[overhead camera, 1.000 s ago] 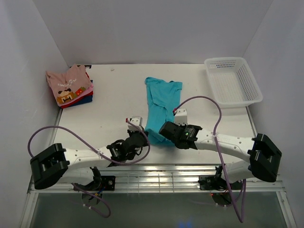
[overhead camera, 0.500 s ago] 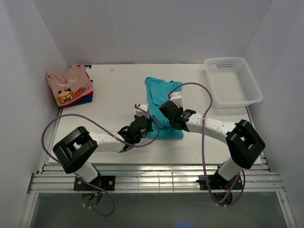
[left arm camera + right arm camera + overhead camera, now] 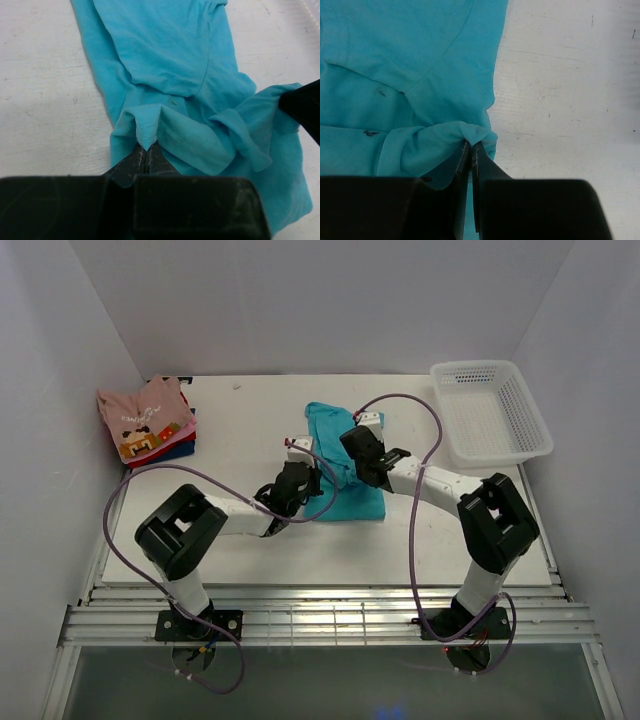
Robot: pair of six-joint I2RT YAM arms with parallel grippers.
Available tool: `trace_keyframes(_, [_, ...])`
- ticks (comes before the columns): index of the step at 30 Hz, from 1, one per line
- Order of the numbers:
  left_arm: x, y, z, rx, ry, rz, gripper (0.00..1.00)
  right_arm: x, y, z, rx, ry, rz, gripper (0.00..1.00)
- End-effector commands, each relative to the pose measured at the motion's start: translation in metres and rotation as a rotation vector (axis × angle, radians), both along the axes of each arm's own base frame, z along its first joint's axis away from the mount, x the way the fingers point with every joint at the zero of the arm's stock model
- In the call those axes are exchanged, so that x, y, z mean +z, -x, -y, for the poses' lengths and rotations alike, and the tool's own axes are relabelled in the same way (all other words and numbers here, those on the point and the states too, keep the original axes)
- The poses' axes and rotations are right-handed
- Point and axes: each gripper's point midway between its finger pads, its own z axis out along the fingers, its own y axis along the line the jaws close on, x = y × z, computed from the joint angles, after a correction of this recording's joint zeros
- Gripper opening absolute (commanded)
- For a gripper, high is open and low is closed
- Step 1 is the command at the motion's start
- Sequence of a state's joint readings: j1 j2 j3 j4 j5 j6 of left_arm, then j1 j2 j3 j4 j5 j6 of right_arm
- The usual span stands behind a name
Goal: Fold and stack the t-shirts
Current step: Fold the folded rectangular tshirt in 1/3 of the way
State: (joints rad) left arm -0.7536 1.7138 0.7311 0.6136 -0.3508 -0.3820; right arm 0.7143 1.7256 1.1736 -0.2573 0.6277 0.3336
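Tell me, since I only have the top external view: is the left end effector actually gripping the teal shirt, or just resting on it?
Observer: Gripping. The left wrist view shows the left end effector shut on a stitched hem of the teal t-shirt, which is pinched up into a small peak.
Operator: And the right one?
Observer: Also gripping. The right wrist view shows the right end effector shut on a bunched fold at the shirt's edge, right beside the bare table.
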Motion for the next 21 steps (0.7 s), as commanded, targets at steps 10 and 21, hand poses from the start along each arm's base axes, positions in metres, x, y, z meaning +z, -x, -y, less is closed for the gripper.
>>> trace_keyframes(10, [-0.008, -0.057, 0.004, -0.002, 0.021, 0.008, 0.0, -0.009, -0.044, 0.017, -0.062, 0.033, 0.019, 0.08])
trace_keyframes(21, [0.113, -0.085, -0.014, 0.127, 0.077, 0.226, 0.65, 0.11, -0.041, 0.039, -0.064, -0.016, 0.266, 0.57])
